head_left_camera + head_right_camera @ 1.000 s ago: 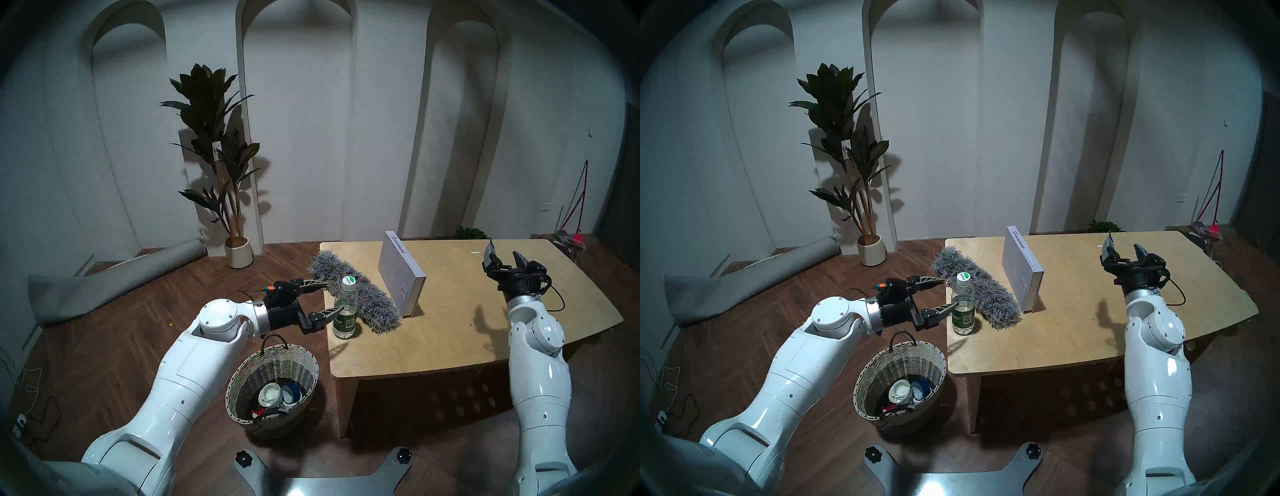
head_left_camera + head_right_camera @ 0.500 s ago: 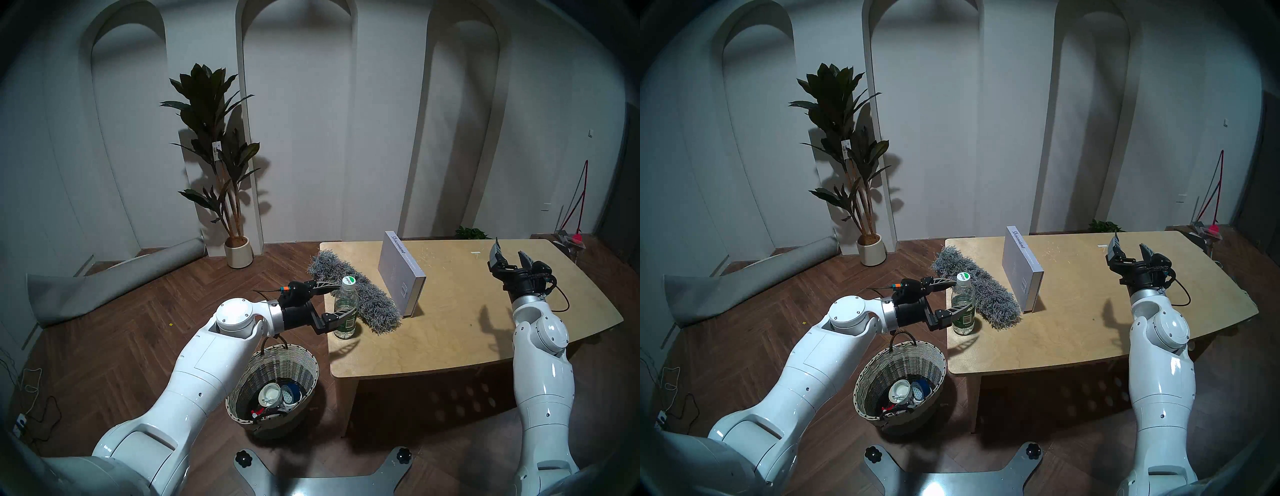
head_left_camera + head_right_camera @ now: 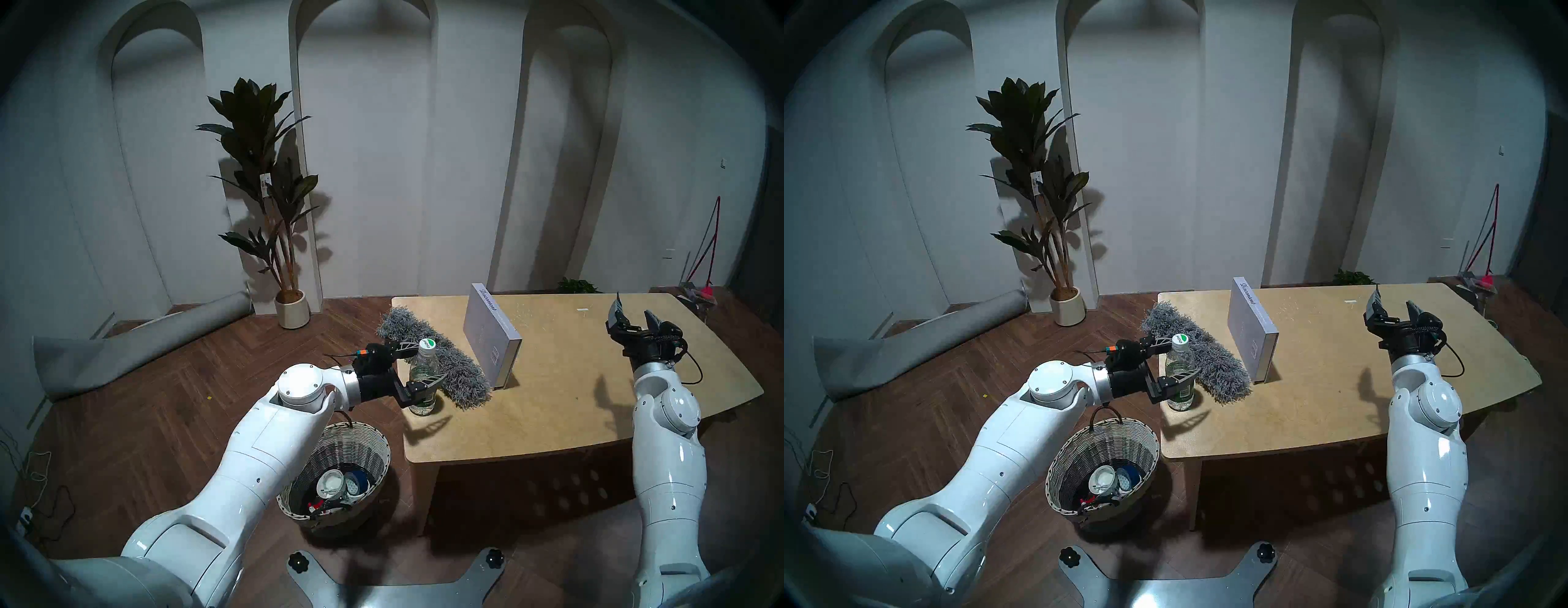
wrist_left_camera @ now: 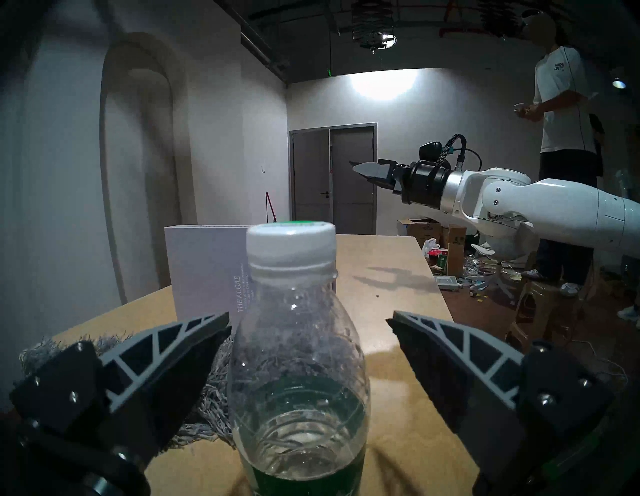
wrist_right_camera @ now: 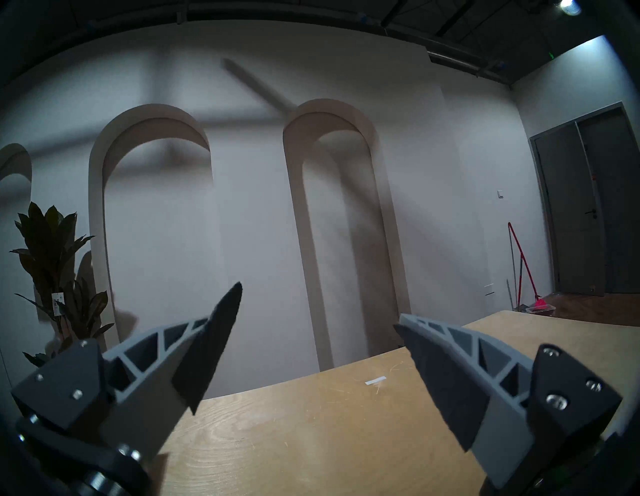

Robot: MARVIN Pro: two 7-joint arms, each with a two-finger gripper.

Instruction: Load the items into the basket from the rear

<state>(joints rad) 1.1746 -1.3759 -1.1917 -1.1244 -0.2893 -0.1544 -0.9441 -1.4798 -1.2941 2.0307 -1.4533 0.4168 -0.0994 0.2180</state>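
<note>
Bottle (image 3: 423, 378), duster head (image 3: 437, 361) and book (image 3: 490, 335) stood on the worktop (image 3: 551, 407); none was in the basket (image 3: 373, 441). Left hand (image 3: 418, 361) straddled the bottle, unclosed; right hand (image 3: 634, 314) open, empty.

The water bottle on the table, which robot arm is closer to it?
Left. The left gripper has its open jaws on either side of the bottle, not yet closed. The right gripper is open too, up in the air far across the table.

Staged living-room set: arched wall panels (image 3: 360, 148), potted plant (image 3: 263, 178).
</note>
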